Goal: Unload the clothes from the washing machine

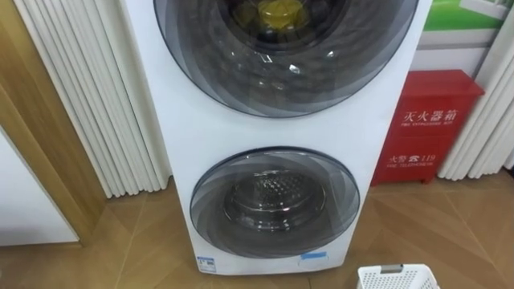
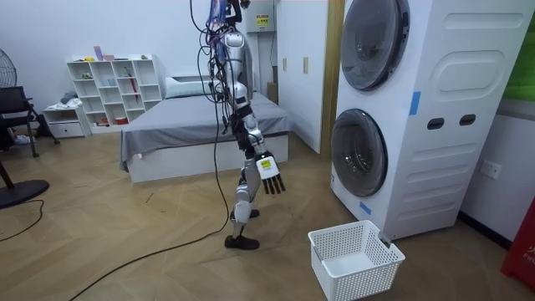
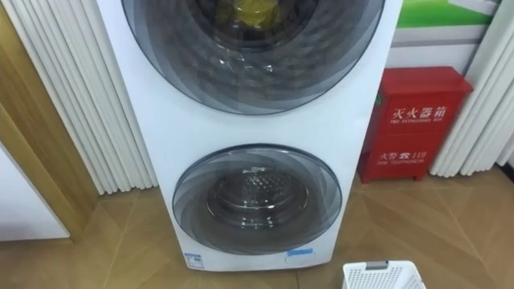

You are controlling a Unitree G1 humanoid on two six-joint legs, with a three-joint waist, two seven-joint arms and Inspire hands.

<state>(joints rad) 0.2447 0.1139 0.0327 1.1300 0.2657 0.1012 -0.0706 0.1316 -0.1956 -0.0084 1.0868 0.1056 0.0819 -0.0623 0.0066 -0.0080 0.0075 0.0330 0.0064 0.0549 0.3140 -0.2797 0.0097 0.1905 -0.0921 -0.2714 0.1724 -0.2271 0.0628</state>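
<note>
Eye views: yellow cloth (image 1: 279, 12) in upper drum (image 1: 281, 68); room view: right hand (image 2: 272, 177) loose, empty.

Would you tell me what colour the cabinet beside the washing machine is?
The cabinet is red with white lettering, clearest in the right eye view.

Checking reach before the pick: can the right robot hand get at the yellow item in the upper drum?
Probably not. The upper door looks shut over the yellow item, and the right robot hand hangs open, well short of the washing machine.
</note>
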